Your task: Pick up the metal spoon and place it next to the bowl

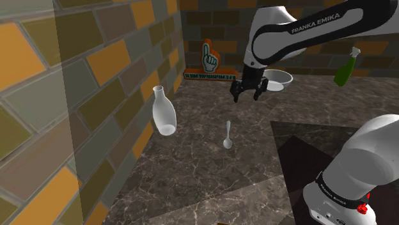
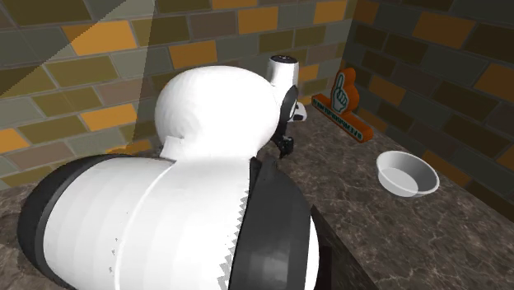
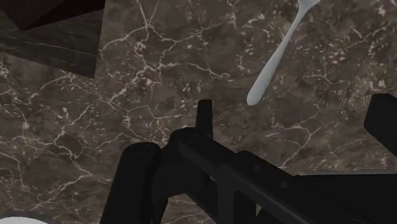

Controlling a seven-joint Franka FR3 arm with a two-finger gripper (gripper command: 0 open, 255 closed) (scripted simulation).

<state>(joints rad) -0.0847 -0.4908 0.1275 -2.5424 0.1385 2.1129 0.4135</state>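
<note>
Two slips could be made: the thin spoon [image 1: 227, 137] lies flat on the bench [image 1: 192, 185], apart from the claw [image 1: 248, 97] (spread wide, holding nothing), and could be pushed away or pinched off-centre; the bowl [image 1: 279, 80] stands well beyond it.

Inspection finds the arm [image 1: 300, 39] clad in smooth, rounded white shells, the upper link bearing white FRANKA EMIKA lettering [image 1: 320, 21] along its side and a dark band [image 1: 254, 48] at the joint. In the second exterior view, a broad black ring [image 2: 276, 231] separates two bulging white housings. The lower link by the stand carries a black collar [image 1: 339, 192] with small white print, not legible, and a small red fitting [image 1: 364, 207] just beneath it. The gripper [image 1: 249, 97] is black throughout, a blocky body ending in two squared fingers [image 3: 203, 118].
</note>
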